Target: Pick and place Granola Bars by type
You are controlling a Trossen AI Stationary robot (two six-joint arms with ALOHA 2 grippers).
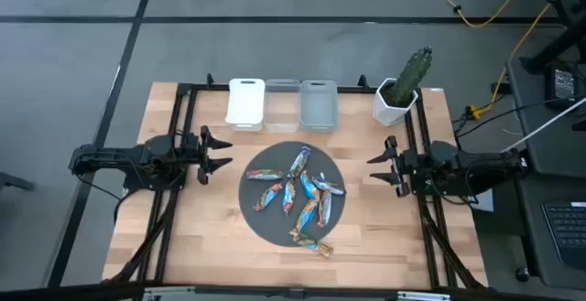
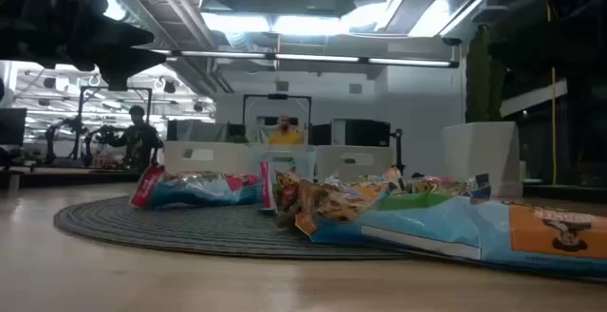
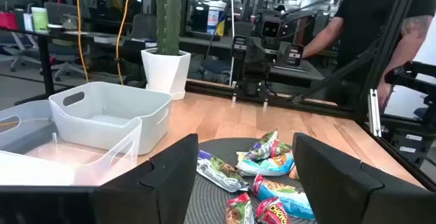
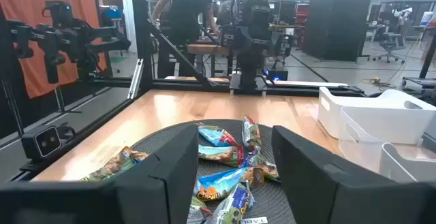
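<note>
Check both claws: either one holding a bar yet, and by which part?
Nothing is held. The left claw and right claw are both open, empty, at either side of the round mat, and the granola bars lie loose there.

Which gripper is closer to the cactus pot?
The right. The right gripper sits just below the cactus pot in the high view, while the left gripper waits across the mat, near the white bin.
</note>
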